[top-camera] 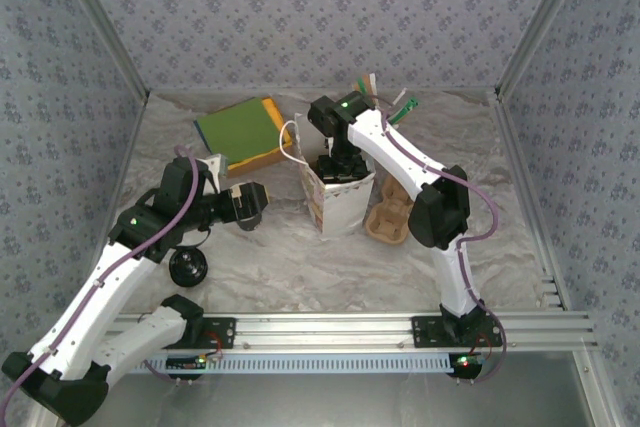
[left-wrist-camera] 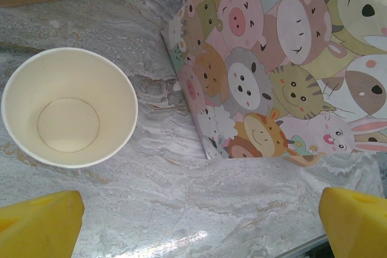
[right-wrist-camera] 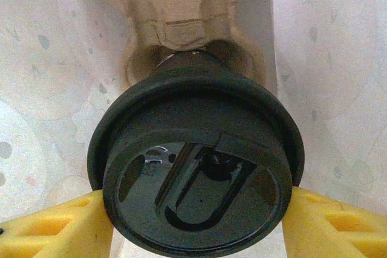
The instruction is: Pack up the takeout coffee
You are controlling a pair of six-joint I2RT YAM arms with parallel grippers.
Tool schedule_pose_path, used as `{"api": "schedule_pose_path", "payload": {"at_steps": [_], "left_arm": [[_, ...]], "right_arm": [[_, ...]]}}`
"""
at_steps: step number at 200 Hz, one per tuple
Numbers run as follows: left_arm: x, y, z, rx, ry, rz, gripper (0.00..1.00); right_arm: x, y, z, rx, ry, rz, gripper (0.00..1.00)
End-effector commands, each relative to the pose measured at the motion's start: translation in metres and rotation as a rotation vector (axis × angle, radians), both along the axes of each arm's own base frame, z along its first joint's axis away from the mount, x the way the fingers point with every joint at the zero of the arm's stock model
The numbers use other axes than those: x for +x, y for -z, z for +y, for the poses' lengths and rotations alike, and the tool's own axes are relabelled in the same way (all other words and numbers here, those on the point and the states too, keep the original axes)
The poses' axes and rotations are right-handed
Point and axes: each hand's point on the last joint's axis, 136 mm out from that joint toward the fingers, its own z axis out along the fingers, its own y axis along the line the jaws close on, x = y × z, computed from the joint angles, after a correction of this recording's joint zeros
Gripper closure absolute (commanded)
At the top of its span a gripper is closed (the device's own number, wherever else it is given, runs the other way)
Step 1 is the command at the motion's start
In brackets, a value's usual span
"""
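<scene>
The takeout coffee (right-wrist-camera: pixel 196 167), a dark cup with a round black lid, sits between the yellow pads of my right gripper (right-wrist-camera: pixel 196 225), which is shut on it just under the lid. It hangs inside the cartoon-animal paper bag (top-camera: pixel 335 205), above a pulp cup carrier (right-wrist-camera: pixel 181 22) between the bag's pale walls. In the top view the right gripper (top-camera: pixel 340 169) reaches down into the bag's open mouth. My left gripper (left-wrist-camera: pixel 202 222) is open over bare marble, with the lidless cream-lined cup (left-wrist-camera: pixel 69 107) ahead on its left and the bag's printed side (left-wrist-camera: pixel 284 70) ahead on its right.
A loose black lid (top-camera: pixel 188 267) lies near the left arm's base. A second pulp carrier (top-camera: pixel 390 217) rests against the bag's right side. Green and yellow napkins on a flat box (top-camera: pixel 240 132) sit at the back left, and stirrers (top-camera: pixel 392 102) at the back.
</scene>
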Motion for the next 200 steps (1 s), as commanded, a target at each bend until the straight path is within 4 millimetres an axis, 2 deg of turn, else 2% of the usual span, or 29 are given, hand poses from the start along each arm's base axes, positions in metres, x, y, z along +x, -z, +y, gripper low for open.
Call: {"api": "schedule_pose_path", "payload": {"at_steps": [1, 200], "left_arm": [[-0.0020, -0.0079, -0.0005, -0.010, 0.011, -0.026, 0.00], [-0.0006, -0.0088, -0.0012, -0.004, 0.016, -0.029, 0.00]], "right_arm": [[-0.0028, 0.0028, -0.0022, -0.009, -0.017, 0.017, 0.32], [-0.0023, 0.0062, -0.0022, -0.009, -0.013, 0.019, 0.32]]}}
